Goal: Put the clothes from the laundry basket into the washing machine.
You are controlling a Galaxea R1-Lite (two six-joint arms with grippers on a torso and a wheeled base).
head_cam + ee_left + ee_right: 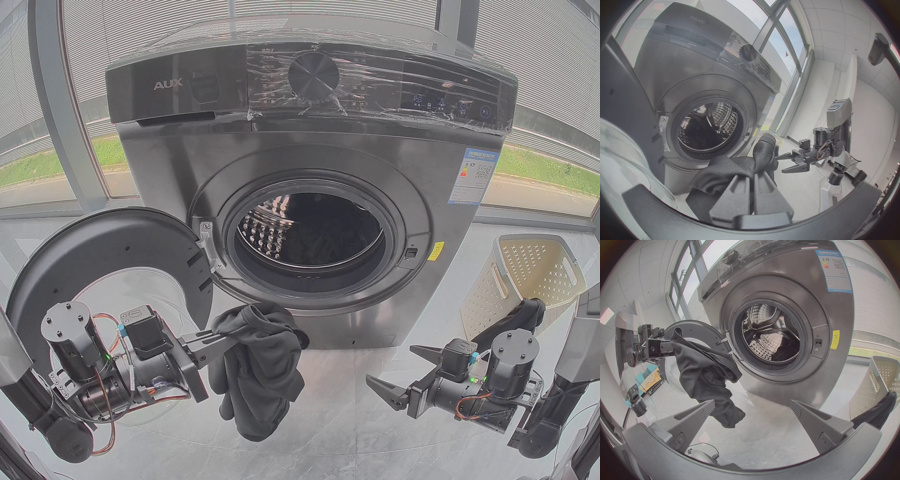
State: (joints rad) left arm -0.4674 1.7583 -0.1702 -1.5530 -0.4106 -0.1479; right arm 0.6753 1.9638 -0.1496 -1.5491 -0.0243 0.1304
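Left gripper (222,342) is clamped on a dark grey garment (259,369). It hangs off the fingertips just below and in front of the washing machine (312,156) opening, not yet past the rim. Door (94,262) is swung wide open on the left. Right gripper (392,365) has jaws apart, empty, low near the laundry basket (531,275).

Progress: a dark lump (784,351) lies in the drum (762,318), probably one piece loaded. This one looks mid-transfer. Another dark garment (522,319) drapes over the basket edge, left to do.
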